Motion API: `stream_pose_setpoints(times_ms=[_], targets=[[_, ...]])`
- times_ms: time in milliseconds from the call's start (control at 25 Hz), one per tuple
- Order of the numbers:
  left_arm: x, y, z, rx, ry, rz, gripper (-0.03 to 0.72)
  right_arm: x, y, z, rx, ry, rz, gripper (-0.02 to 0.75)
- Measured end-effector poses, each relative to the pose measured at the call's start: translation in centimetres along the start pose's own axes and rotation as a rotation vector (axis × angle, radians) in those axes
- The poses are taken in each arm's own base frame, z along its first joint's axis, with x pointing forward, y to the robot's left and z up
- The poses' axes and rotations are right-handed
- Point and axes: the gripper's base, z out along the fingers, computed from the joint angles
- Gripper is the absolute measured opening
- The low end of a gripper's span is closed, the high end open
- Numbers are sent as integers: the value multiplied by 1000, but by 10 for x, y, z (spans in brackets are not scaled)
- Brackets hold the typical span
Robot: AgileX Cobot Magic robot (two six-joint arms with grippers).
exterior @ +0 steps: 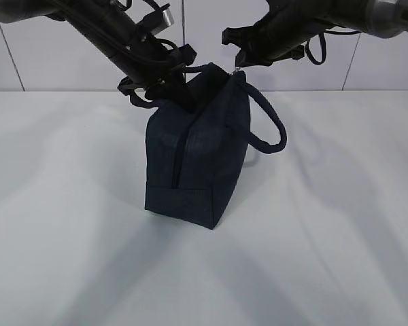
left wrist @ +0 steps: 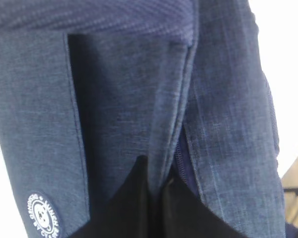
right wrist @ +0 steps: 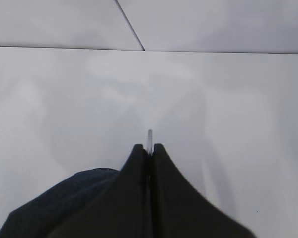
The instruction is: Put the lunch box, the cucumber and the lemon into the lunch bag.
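Two end effectors clamped | left (left wrist: 156,191): lunch bag (exterior: 197,163) fabric | right (right wrist: 149,151): silver pull (right wrist: 149,136)

Lunch bag (exterior: 197,163): dark navy woven cloth, matt; table (exterior: 326,258): smooth white.

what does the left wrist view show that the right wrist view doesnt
Only the left wrist view shows the round white logo and the zipper line on the lunch bag, seen close up. Only the right wrist view shows the wall seam and a thin silver piece pinched in the right hand. Both show navy fabric and shut dark fingers.
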Motion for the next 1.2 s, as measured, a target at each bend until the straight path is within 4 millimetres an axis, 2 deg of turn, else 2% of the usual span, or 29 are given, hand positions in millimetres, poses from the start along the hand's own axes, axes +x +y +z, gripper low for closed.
stream_pose_setpoints(times_ms=[160, 440, 680, 920, 1200], targets=[[1, -2, -3, -2, 6, 6, -10, 0, 1, 0, -8, 4, 10, 18], [2, -13, -22, -34, -7, 49, -11, 2, 1, 2, -14, 14, 20, 18], [2, -15, -25, -38, -9, 55, -11, 11, -3, 15, -16, 42, 38, 18], [3, -15, -26, -37, -5, 56, -11, 27, -11, 38, -14, 82, 64, 17], [3, -15, -26, -35, -5, 58, -11, 34, -15, 50, -24, 95, 100, 18]])
